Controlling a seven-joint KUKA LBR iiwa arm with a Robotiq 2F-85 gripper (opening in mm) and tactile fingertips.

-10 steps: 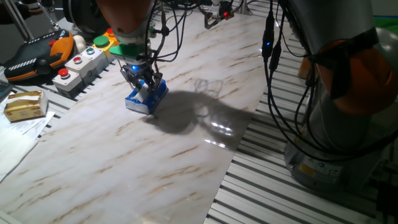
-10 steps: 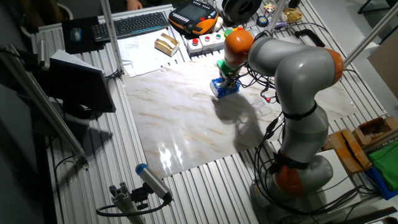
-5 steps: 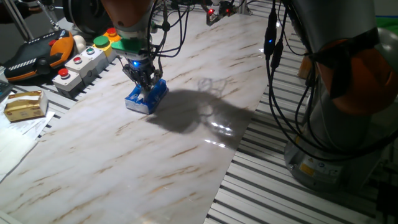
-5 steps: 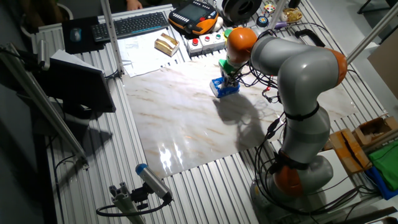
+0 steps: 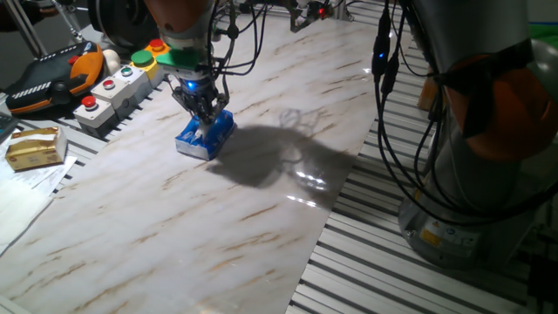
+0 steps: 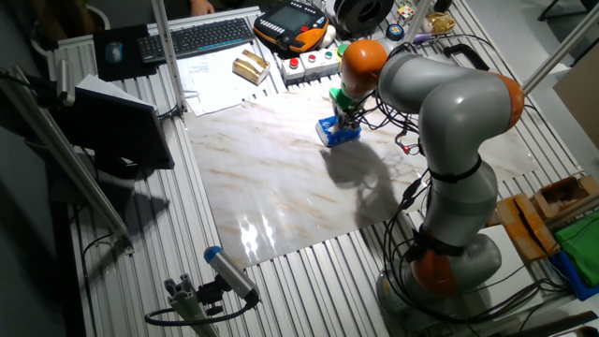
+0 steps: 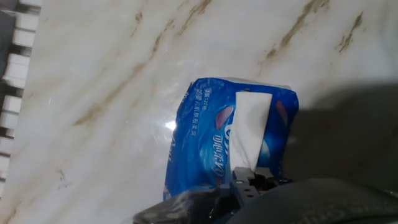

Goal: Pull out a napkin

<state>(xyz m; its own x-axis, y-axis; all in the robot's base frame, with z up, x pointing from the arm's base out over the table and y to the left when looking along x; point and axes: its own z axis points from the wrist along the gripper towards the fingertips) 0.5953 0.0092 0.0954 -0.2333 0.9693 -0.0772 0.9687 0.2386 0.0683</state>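
A blue-and-white tissue pack (image 5: 205,137) lies on the marble tabletop (image 5: 261,192); it also shows in the other fixed view (image 6: 337,131) and in the hand view (image 7: 208,146). A white napkin (image 7: 252,127) sticks out of the pack's slot as a narrow strip and runs up into my fingers. My gripper (image 5: 202,116) stands just above the pack, shut on the napkin's end; it also shows in the other fixed view (image 6: 344,114) and at the bottom of the hand view (image 7: 247,179). In the fixed views the fingers hide part of the napkin.
A button box (image 5: 109,87) with red and green buttons and an orange-and-black pendant (image 5: 48,78) lie behind the pack. A yellowish box (image 5: 35,146) sits on paper sheets (image 6: 211,75) at the left. Cables (image 5: 384,96) hang by the robot base (image 6: 449,262). A keyboard (image 6: 197,37) is farther back.
My gripper has risen a little off the pack, still closed, drawing the napkin upward. The pack has stayed in place.
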